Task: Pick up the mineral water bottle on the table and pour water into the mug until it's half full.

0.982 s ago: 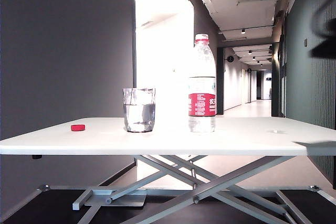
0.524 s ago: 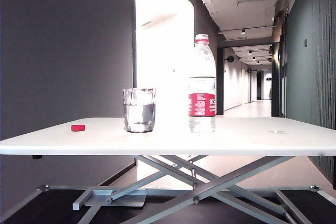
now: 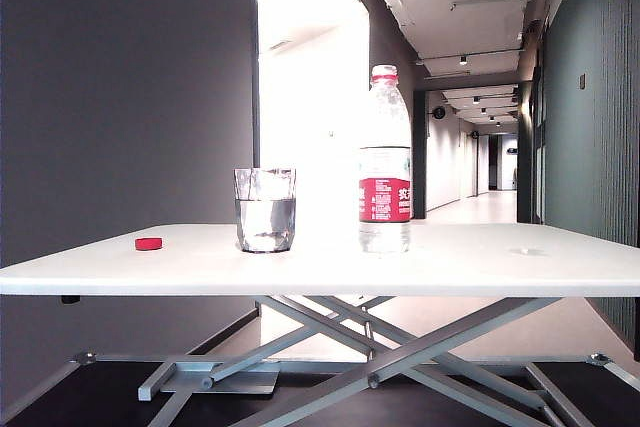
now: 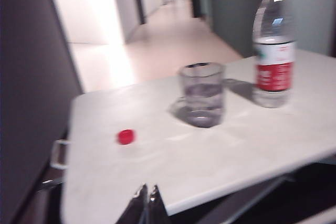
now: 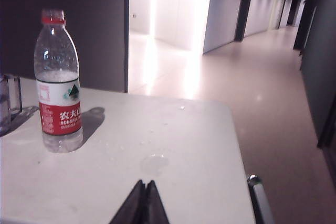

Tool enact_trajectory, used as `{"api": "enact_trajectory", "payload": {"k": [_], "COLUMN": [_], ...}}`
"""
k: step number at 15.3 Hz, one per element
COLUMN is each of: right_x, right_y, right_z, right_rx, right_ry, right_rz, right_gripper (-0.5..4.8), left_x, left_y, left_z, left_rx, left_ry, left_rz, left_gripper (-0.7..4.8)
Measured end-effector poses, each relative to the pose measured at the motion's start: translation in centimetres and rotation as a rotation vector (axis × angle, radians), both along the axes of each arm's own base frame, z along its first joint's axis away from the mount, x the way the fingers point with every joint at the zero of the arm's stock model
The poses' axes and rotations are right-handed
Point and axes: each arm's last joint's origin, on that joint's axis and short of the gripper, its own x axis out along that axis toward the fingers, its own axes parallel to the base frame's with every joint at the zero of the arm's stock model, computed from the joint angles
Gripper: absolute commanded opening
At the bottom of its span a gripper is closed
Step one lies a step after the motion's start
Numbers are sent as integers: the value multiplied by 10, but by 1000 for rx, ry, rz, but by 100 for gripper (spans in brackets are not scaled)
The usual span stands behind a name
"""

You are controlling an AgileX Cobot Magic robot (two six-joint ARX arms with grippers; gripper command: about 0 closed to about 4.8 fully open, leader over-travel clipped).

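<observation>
- The table (image 3: 500, 265) is bearing everything.
- The mineral water bottle (image 3: 385, 162) is standing uncapped just beside the mug (image 3: 265, 209), roughly half-filled.
- My left gripper (image 4: 147, 198) and right gripper (image 5: 143, 195) are sitting pinched shut, empty, back from the table; a careless reach risks toppling it.

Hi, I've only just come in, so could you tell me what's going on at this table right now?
Nothing is being handled at the moment. The mineral water bottle stands upright on the table, uncapped, beside the mug, which looks about half full. A small red cap lies apart, farther left. The left gripper and right gripper are both shut and empty, back at the table's near edge, out of the exterior view.
</observation>
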Motion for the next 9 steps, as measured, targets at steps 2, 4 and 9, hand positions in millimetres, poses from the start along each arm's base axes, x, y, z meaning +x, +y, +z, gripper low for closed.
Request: {"api": "enact_trajectory", "payload": {"k": [2,4,9], "right_x": [-5,-4,-5], "right_y": [-1,-1,-3], "right_z": [-3,-8,-1], "right_rx": [1,0,-9], "right_ry": [20,69,0], "right_rz": [-35,-44,-68], "right_gripper": [-6,-6,-6], "left_x": [0,0,0], "left_y": [0,1,5], "left_z": [0,1,9], "left_rx": [-1,-2,1], "left_ry": [-4,-8,-93], "left_rz": [18,33,190], "left_gripper": [-5,-5,-5]}}
